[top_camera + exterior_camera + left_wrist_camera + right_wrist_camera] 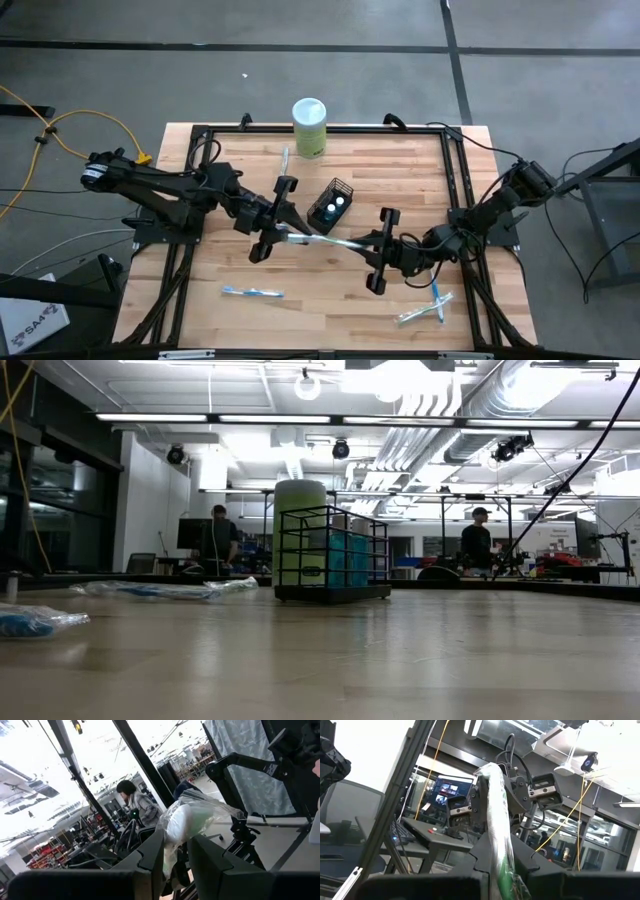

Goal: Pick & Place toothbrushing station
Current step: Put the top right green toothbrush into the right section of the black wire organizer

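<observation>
The black wire-mesh holder (332, 205) stands on its base mid-table with two teal white-capped tubes (335, 205) in it; it also shows in the low view (331, 555). A thin toothbrush in a clear wrapper (325, 240) spans the gap between my two grippers, just near of the holder. My left gripper (293, 234) is part open around its left end and my right gripper (358, 244) is shut on its right end. Neither gripper shows in the low view. My left gripper has the wrapped toothbrush's left end (182, 827) between its two fingers, coming level from the table's left, along the brush. The crumpled wrapper bulges out past the fingertips. My right gripper pinches the wrapped toothbrush's right end (496, 835) between its two fingers, coming level from the table's right, along the brush. The wrapped brush runs on past the fingertips toward my left gripper (470, 805).
A pale green canister with a white lid (309, 126) stands at the far edge, behind the holder. Wrapped toothbrushes lie on the table: one at the far side (284, 160), one near left (252, 292), a pair near right (425, 310). People stand in the room beyond.
</observation>
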Robot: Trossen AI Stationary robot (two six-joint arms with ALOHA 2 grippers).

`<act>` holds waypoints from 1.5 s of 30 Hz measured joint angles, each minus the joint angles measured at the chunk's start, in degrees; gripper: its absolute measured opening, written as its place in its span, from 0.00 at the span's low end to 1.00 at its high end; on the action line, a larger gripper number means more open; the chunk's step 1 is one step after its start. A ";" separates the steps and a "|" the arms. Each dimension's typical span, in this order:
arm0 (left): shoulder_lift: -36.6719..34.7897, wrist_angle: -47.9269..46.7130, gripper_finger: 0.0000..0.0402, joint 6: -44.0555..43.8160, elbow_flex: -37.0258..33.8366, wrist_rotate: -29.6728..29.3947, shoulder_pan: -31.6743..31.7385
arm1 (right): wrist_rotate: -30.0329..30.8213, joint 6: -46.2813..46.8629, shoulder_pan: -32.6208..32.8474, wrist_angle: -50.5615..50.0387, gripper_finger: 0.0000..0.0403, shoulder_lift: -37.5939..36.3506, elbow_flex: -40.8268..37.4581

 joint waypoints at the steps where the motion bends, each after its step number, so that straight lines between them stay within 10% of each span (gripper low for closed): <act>1: 0.00 0.00 0.20 0.00 0.00 0.02 0.00 | 0.00 0.00 0.00 0.00 0.04 0.00 0.00; 45: 0.02 1.37 0.02 0.16 0.00 -0.62 0.05 | -7.04 4.87 -3.74 -1.91 0.15 0.00 0.00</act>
